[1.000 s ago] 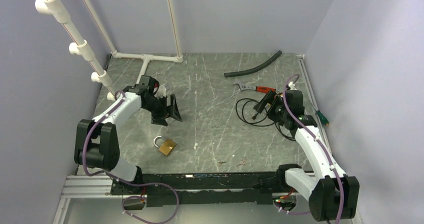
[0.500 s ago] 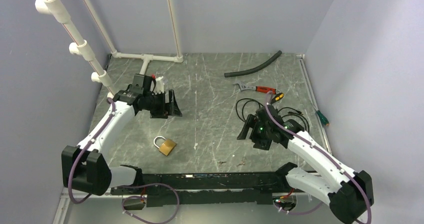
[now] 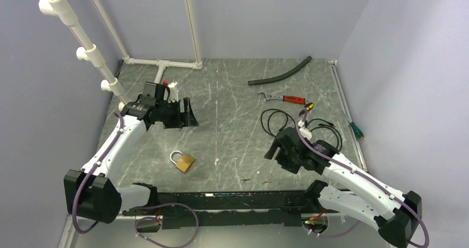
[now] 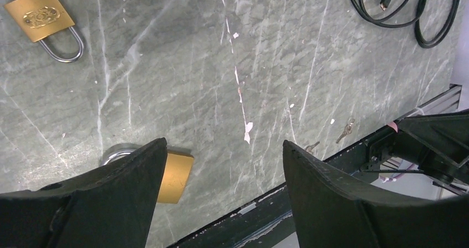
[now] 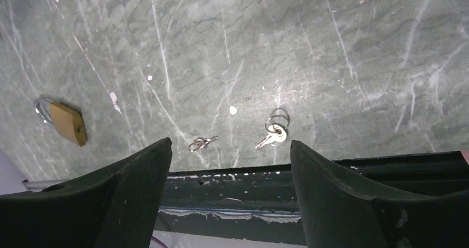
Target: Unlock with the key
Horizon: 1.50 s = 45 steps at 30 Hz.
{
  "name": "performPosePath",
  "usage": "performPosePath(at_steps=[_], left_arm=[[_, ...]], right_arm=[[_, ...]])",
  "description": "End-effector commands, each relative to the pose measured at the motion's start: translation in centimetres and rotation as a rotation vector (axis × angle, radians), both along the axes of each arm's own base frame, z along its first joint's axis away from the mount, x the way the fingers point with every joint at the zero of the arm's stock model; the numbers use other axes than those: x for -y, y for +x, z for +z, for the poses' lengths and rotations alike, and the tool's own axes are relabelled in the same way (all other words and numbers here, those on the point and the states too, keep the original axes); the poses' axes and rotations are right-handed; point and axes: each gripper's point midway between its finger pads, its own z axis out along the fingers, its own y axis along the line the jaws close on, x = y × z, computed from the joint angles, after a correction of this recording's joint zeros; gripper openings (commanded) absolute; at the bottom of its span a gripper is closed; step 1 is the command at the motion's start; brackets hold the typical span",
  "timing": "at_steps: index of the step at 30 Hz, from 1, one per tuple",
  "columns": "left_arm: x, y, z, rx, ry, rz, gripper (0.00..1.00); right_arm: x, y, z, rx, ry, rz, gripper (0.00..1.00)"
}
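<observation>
Right gripper hovers over the table near the front edge. Its fingers are spread wide, with nothing between them and touching nothing. Key lies flat on the table with its ring, just short of the black rail. In the wrist view it sits between the two right fingers, untouched. A smaller ringed bit lies just left of it, too small to tell what it is. Padlock lies flat well left of the key, apart from both grippers. Left gripper is raised over the left side of the table, fingers also wide apart and empty. In the left wrist view one finger partly hides that padlock. The same view shows a second padlock farther from the rail and a black cable at the far right.
</observation>
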Motion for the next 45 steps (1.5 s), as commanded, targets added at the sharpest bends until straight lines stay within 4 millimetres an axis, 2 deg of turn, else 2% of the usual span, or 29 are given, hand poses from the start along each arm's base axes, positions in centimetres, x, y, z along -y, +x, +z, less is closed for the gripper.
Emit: performPosePath(at_steps=[1,5,7,10,16,22,25,31,36,41,45], left_arm=[[-0.3,0.6,0.5,0.03,0.013,0.023,0.81],[-0.5,0.5,0.9,0.048,0.02,0.031,0.81],[-0.8,0.4,0.9,0.052,0.03,0.042,0.81],[-0.7,0.3,1.1,0.055,0.025,0.041,0.81],[-0.6,0.3,1.0,0.044,0.019,0.033,0.81],[-0.7,0.3,1.3,0.052,0.016,0.043,0.8],[-0.7,0.3,1.3,0.047,0.009,0.045,0.8],[-0.8,0.1,1.3,0.048,0.009,0.05,0.79],[-1.0,0.2,1.2,0.049,0.02,0.06,0.79],[-1.2,0.2,1.0,0.048,0.031,0.072,0.79],[-1.4,0.3,1.0,0.05,0.04,0.082,0.77]], right_arm=[[1.2,0.9,1.2,0.066,-0.038,-0.11,0.81],[2.6,0.8,0.1,0.018,-0.078,-0.271,0.79],[3.0,0.5,-0.4,-0.036,-0.141,-0.294,0.78],[2.9,0.3,-1.2,-0.107,-0.231,-0.291,0.69],[-0.7,-0.1,-4.6,-0.223,-0.262,-0.184,0.68],[-2.2,-1.2,-6.5,-0.253,-0.319,-0.132,0.67],[-2.7,-1.8,-7.2,-0.269,-0.343,-0.112,0.62],[-1.8,-2.5,-8.2,-0.259,-0.354,-0.139,0.48],[-1.2,-2.8,-9.1,-0.24,-0.324,-0.137,0.31],[-0.5,-3.5,-9.9,-0.262,-0.343,-0.125,0.3],[0.2,-3.9,-10.3,-0.262,-0.353,-0.129,0.22]])
